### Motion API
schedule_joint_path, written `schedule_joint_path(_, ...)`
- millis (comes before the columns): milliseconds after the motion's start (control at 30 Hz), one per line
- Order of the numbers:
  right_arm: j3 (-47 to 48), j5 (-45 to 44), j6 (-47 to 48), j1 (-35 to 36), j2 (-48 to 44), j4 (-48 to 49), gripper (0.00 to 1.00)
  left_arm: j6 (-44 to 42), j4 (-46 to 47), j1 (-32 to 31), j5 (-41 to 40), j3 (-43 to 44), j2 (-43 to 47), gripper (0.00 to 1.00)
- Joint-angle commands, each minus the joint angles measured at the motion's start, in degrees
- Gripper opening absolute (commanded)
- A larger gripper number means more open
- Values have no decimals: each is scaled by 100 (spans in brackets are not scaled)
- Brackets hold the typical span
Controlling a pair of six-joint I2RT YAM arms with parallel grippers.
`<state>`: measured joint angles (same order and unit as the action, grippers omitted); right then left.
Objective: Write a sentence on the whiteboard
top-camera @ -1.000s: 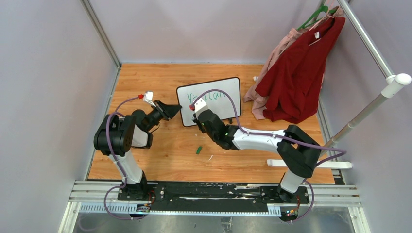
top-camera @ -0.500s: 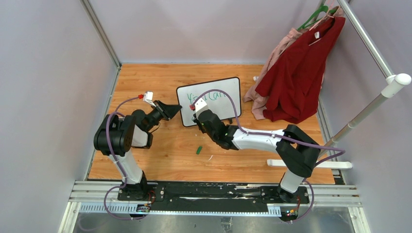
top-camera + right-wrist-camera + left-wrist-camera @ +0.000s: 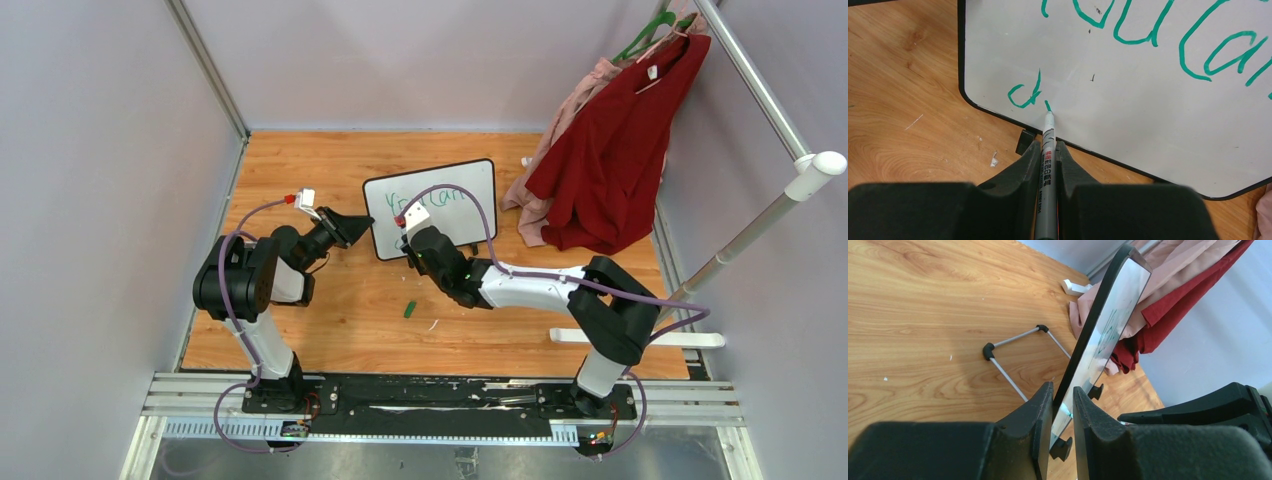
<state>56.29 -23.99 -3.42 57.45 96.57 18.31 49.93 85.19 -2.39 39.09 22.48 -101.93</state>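
Note:
The whiteboard [image 3: 475, 222] stands tilted on the wooden table, black-framed, with little black feet. My left gripper [image 3: 1063, 390] is shut on its left edge [image 3: 1113, 315], one finger on each face. The sentence [image 3: 1148, 35] is green lettering: "You Can" runs along the top line, and a "d" [image 3: 1025, 94] with a short fresh stroke beside it sits lower left. My right gripper [image 3: 1048, 146] is shut on a grey marker [image 3: 1049, 126]. The marker's green tip touches the board just right of the "d", close to the bottom frame.
A green marker cap [image 3: 409, 309] lies on the table in front of the board. Red [image 3: 620, 150] and pink [image 3: 570, 110] garments hang from a rack at the right, touching the table. The board's wire stand [image 3: 1013, 355] rests behind it. A white bar [image 3: 640, 338] lies near right.
My right gripper with the marker has crept slightly to the right along the board's lower line. The left gripper and the board have stayed put.

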Motion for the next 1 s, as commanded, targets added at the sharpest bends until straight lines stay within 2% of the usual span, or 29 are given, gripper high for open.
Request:
schedule_joint_path(0, 42, -238, 29, -202, -73, -88, 0, -45, 315, -48, 107, -24, 128, 25)
schedule_joint_path(967, 520, -211, 233, -235, -22, -134, 0, -36, 315, -58, 107, -7, 113, 25)
